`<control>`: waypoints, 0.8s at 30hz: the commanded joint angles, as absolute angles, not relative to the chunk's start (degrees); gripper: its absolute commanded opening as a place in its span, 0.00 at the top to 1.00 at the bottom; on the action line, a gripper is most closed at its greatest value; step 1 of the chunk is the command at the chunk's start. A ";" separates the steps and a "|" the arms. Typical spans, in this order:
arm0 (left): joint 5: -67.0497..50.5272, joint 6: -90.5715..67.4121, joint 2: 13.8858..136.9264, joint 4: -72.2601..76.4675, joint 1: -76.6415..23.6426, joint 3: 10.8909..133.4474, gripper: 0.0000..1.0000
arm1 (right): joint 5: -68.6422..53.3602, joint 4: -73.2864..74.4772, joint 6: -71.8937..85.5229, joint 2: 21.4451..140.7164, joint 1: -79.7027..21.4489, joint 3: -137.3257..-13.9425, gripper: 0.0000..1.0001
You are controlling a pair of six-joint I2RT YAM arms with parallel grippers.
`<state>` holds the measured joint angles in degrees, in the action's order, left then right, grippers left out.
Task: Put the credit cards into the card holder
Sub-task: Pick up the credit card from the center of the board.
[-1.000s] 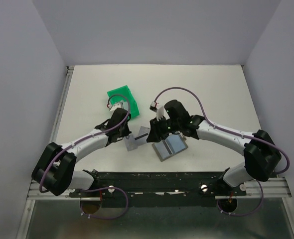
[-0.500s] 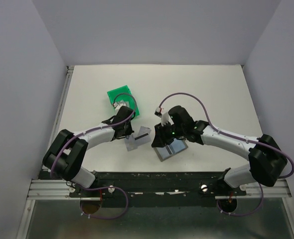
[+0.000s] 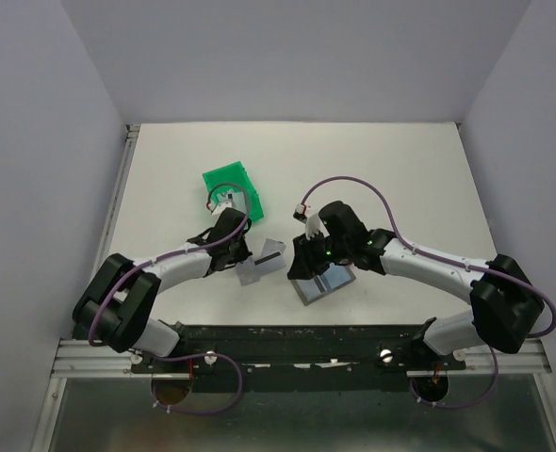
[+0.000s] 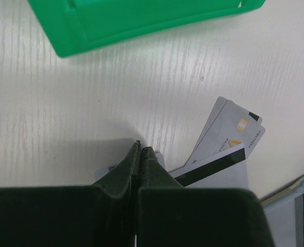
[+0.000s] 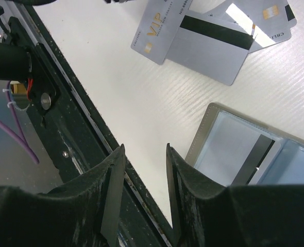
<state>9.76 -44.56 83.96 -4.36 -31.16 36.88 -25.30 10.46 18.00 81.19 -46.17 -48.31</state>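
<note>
The left gripper [image 4: 140, 150] has its jaws pressed together with nothing between them. Its tips are set low at the far-left end of the credit cards [image 4: 226, 136], and pale card edges show on both sides of them. Whether the tips press on a card or only hover over it cannot be told. The cards lie loose and flat on the table [image 4: 64, 103] in an overlapping fan of at least 3. They sit between the 2 arms, just beside the left edge of the card holder [image 5: 229, 149] and near the green bin [image 4: 141, 20]. In the left wrist view the card with the dark stripe has its long axis running from the fingertips out to the right, toward the corner of the holder. The holder lies open and flat with its light blue-grey inside facing up. A dark bar shows inside it; whether that is a card already seated cannot be told. The right gripper [image 5: 145, 146] has its jaws apart and empty, poised over the table at the holder's near-left edge. The left arm is nearer the cards and the right arm nearer the holder. The coming move probably slides the left card toward the front edge of the table.
</note>
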 commanded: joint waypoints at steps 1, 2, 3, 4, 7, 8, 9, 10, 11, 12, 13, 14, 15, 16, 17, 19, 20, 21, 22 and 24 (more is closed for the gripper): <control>7.29 -49.13 80.34 -10.98 -32.60 30.42 1.00 | -24.26 9.84 18.28 80.24 -46.23 -47.64 0.54; 7.12 -49.65 79.29 -11.07 -33.13 29.63 1.00 | -24.26 9.58 18.19 80.42 -46.14 -47.55 0.54; 6.95 -50.01 77.97 -10.90 -33.83 28.75 1.00 | -24.43 9.41 18.28 80.59 -46.14 -47.55 0.54; 6.77 -50.27 76.91 -10.90 -34.36 28.04 1.00 | -24.61 9.23 18.28 80.86 -46.23 -47.64 0.54; 6.33 -50.97 74.89 -12.30 -36.03 27.25 1.00 | -25.05 9.05 18.28 81.65 -46.14 -47.81 0.54; 6.15 -51.41 74.27 -12.91 -36.47 27.07 1.00 | -25.14 9.05 18.28 81.65 -46.14 -47.73 0.54; 5.98 -51.85 73.83 -13.62 -37.00 26.98 1.00 | -25.14 8.88 18.46 81.65 -46.14 -47.64 0.54; 5.89 -52.46 73.05 -14.67 -37.44 26.72 1.00 | -25.05 8.70 18.54 81.65 -46.14 -47.46 0.54; 5.80 -53.08 72.43 -15.63 -37.88 26.54 1.00 | -24.96 8.53 18.54 81.56 -46.23 -47.20 0.54; 5.71 -53.69 71.55 -16.78 -38.32 26.37 1.00 | -24.96 8.26 18.81 81.56 -46.14 -47.02 0.54; 5.71 -54.48 70.93 -18.01 -38.58 26.28 1.00 | -25.05 8.09 18.90 81.48 -46.14 -46.67 0.54; 5.80 -55.19 70.23 -19.93 -38.67 26.19 1.00 | -25.14 7.82 19.16 81.39 -46.23 -46.41 0.54; 5.80 -55.72 69.62 -21.00 -38.76 26.19 1.00 | -25.22 7.56 19.33 81.47 -46.23 -46.15 0.54; 5.71 -56.07 68.83 -22.05 -38.85 25.84 1.00 | -25.40 7.21 19.42 81.47 -46.23 -45.88 0.54; 5.54 -56.42 68.21 -22.41 -38.93 25.49 1.00 | -25.66 6.86 19.51 81.47 -46.14 -45.70 0.54; 4.66 -56.60 66.98 -22.59 -38.94 24.96 1.00 | -25.84 6.33 19.78 81.47 -46.23 -45.09 0.54; 4.22 -56.78 66.62 -22.50 -39.11 24.61 1.00 | -26.01 6.24 19.95 81.47 -46.23 -44.91 0.54; 3.87 -56.86 66.19 -22.67 -39.29 24.35 1.00 | -26.10 5.98 19.95 81.47 -46.23 -44.83 0.54; 3.61 -57.04 65.92 -22.76 -39.55 24.35 1.00 | -26.28 6.06 20.04 81.47 -46.23 -44.74 0.54; 3.25 -57.22 65.48 -22.94 -40.16 24.26 1.00 | -26.37 5.98 20.21 81.30 -46.23 -44.65 0.54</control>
